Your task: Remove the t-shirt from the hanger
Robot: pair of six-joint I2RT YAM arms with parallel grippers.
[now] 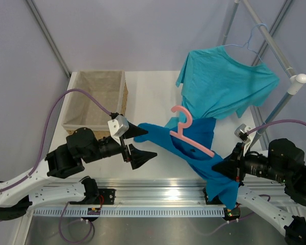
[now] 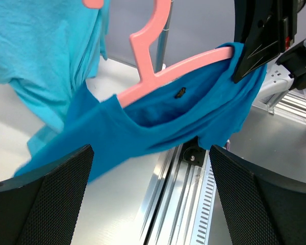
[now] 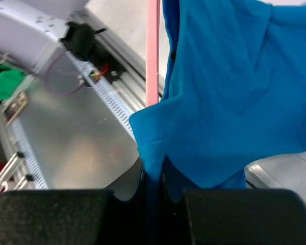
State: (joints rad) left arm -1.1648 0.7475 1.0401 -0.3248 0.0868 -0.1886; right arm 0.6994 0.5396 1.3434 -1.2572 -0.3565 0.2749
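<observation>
The deep-blue t-shirt (image 1: 196, 145) hangs stretched on the pink hanger (image 1: 191, 135), held above the table's near edge. My right gripper (image 1: 223, 167) is shut on a fold of its lower right part; the right wrist view shows the cloth (image 3: 224, 76) pinched between the jaws (image 3: 153, 176), with a hanger arm (image 3: 152, 51) beside it. My left gripper (image 1: 137, 144) is open and empty, next to the shirt's left end. In the left wrist view the t-shirt (image 2: 158, 122) and hanger (image 2: 153, 51) lie beyond the wide-apart fingers (image 2: 51, 199).
A teal t-shirt (image 1: 224, 84) hangs on a light-blue wire hanger (image 1: 252, 41) from the white rack (image 1: 275, 48) at the back right. A woven basket (image 1: 94, 102) stands at the back left. A metal rail (image 1: 163, 196) runs along the near edge.
</observation>
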